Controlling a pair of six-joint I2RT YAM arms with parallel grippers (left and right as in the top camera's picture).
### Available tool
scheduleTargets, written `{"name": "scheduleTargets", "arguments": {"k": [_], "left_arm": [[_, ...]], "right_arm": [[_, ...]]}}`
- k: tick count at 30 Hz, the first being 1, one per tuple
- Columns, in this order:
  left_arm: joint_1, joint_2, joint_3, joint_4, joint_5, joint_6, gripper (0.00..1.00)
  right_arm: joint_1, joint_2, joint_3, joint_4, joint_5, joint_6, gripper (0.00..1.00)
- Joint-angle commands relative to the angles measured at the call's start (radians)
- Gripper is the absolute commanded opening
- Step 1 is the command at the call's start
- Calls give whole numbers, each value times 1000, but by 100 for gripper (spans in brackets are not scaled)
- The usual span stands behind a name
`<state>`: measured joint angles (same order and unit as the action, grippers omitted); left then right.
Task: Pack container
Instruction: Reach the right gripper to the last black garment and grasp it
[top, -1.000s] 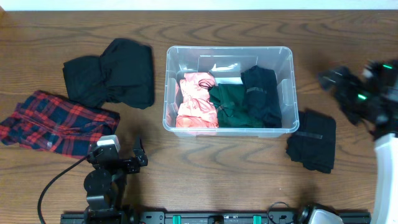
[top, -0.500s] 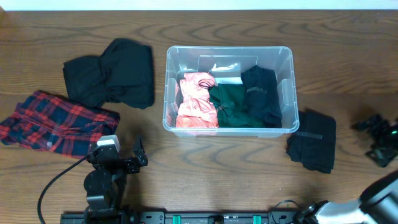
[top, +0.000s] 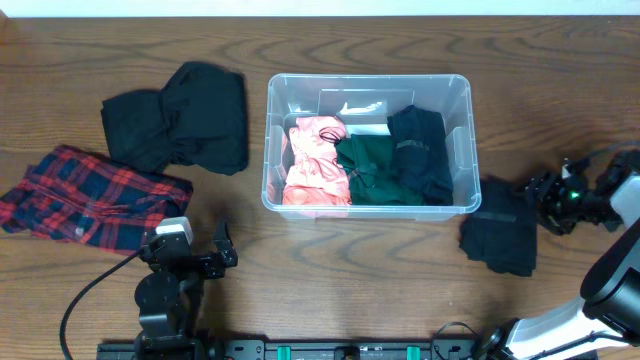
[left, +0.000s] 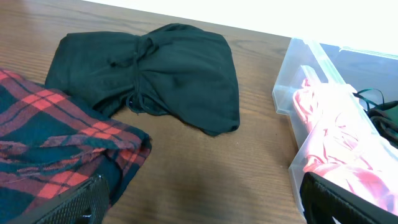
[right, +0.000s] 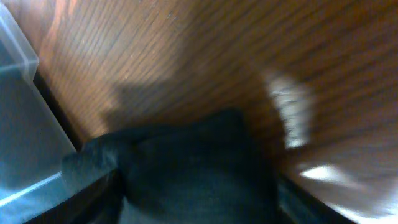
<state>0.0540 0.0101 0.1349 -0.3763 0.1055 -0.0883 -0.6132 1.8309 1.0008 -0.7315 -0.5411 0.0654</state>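
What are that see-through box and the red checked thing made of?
The container looks like clear, glossy hard plastic: you see the clothes through its walls. The red plaid garment seems soft woven cloth, perhaps flannel, matte and rumpled.

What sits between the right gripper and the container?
A folded black garment, beside the container, with the right gripper at its far edge; overhead view.

Overhead, the right gripper (top: 548, 197) is too small and dark for its jaws to be read, and its arm runs off the right edge. The right wrist view is heavily blurred: the dark folded garment (right: 193, 168) has no clear outline, the fingers (right: 93, 196) are vague shapes at the lower corners, and only a corner of the container (right: 22, 118) shows. In the left wrist view the plaid garment (left: 56, 143) is cut by the left and bottom edges.
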Motion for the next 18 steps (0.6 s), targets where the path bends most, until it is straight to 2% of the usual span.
{"name": "scheduleTargets", "arguments": {"k": [1, 3, 6, 11, 18], "left_arm": [[-4, -6, -22, 0, 7, 9, 98], [-4, -6, -22, 0, 7, 9, 98], [-4, -6, -22, 0, 8, 9, 98], [-4, -6, -22, 0, 7, 9, 98], [-4, -6, -22, 0, 7, 9, 98]], "right_arm": [[40, 56, -76, -6, 132, 16, 53], [36, 56, -79, -21, 137, 16, 34], [16, 44, -78, -35, 142, 16, 21], [-3, -62, -51, -67, 134, 16, 11], [-1, -355, 98, -229, 25, 35, 2]]}}
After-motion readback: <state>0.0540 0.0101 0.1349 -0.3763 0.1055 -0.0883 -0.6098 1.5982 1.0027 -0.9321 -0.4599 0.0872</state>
